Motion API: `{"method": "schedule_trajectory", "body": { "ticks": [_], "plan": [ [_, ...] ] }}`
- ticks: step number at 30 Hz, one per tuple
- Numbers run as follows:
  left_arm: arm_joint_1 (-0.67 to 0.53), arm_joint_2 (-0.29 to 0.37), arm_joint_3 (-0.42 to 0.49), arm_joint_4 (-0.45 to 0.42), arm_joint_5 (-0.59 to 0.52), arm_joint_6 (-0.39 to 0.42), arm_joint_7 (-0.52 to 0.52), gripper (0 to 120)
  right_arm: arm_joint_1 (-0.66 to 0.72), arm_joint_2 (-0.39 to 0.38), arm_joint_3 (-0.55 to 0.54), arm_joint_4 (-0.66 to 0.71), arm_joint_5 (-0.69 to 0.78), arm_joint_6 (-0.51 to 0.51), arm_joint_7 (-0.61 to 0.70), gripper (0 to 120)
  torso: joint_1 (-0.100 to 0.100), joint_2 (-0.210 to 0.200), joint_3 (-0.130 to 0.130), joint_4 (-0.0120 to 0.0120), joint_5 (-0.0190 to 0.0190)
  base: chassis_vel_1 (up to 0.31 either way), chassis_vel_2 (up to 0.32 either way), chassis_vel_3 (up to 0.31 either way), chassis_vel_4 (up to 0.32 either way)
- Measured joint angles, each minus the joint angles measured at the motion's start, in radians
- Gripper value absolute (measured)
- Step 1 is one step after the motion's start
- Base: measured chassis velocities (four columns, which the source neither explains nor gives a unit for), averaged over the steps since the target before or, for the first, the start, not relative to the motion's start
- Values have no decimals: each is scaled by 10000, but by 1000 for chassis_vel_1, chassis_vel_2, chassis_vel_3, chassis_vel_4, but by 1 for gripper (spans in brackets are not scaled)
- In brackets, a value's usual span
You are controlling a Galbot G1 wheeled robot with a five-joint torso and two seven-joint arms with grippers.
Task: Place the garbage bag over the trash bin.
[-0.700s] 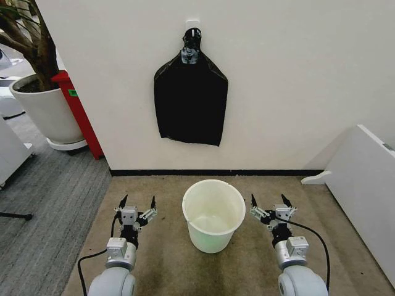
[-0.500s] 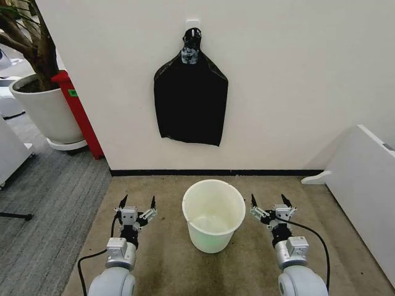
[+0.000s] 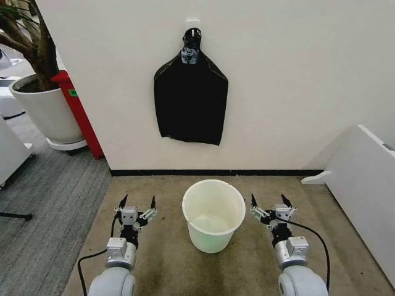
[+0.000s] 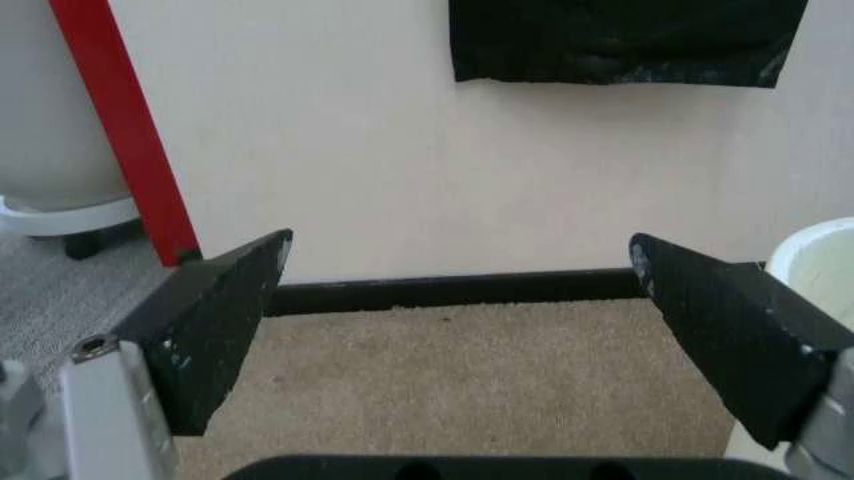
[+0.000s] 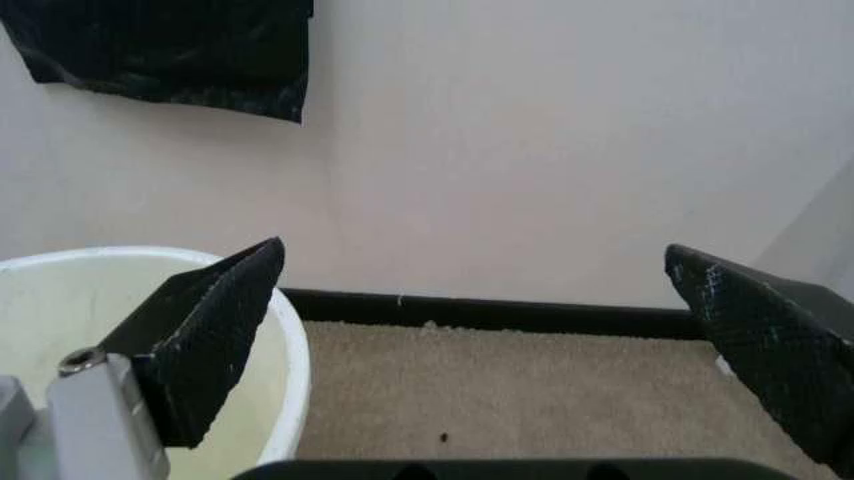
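Note:
The trash bin (image 3: pixel 213 239), a cream-white round bucket, stands upright and empty on the tan carpet in front of the wall. My left gripper (image 3: pixel 138 200) hovers low just left of it, open, with nothing between its fingers. My right gripper (image 3: pixel 268 200) mirrors it on the bin's right side, also open and empty. In the left wrist view the open left gripper (image 4: pixel 459 240) faces the wall, with the bin's rim (image 4: pixel 821 250) beside one finger. In the right wrist view the bin (image 5: pixel 291 340) lies beside the right gripper (image 5: pixel 474 247). The garbage bag is in view on the wall.
A flat black bag bundle (image 3: pixel 190 102), knotted at its top, hangs from a wall hook above the bin. A white planter pot (image 3: pixel 46 111) and a red stand (image 3: pixel 79 111) sit at the far left. A white panel (image 3: pixel 364 185) leans at the right.

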Motion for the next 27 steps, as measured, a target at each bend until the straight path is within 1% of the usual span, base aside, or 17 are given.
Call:
{"method": "schedule_trajectory", "body": {
  "ticks": [21,24,25,26,27],
  "plan": [
    [0,0,0,0,0,0,0,100,-10,4,-3,0,-3,13,0,100,0,0,0,1,0,0,0,0,0],
    [56,44,-19,-6,-66,-96,-20,100,-245,91,-157,93,-174,311,37,100,0,0,0,0,-3,0,0,0,0],
    [179,148,-70,-64,-218,-346,-91,100,-533,211,-375,220,-386,686,80,100,0,0,0,-1,-5,0,0,0,0],
    [179,148,-70,-64,-218,-346,-91,100,-533,211,-375,220,-386,686,80,100,0,0,0,-1,-5,0,0,0,0],
    [429,359,-187,-186,-512,-856,-245,100,-961,396,-683,418,-721,1258,156,100,0,0,0,-1,1,0,0,0,0]
  ]
}}
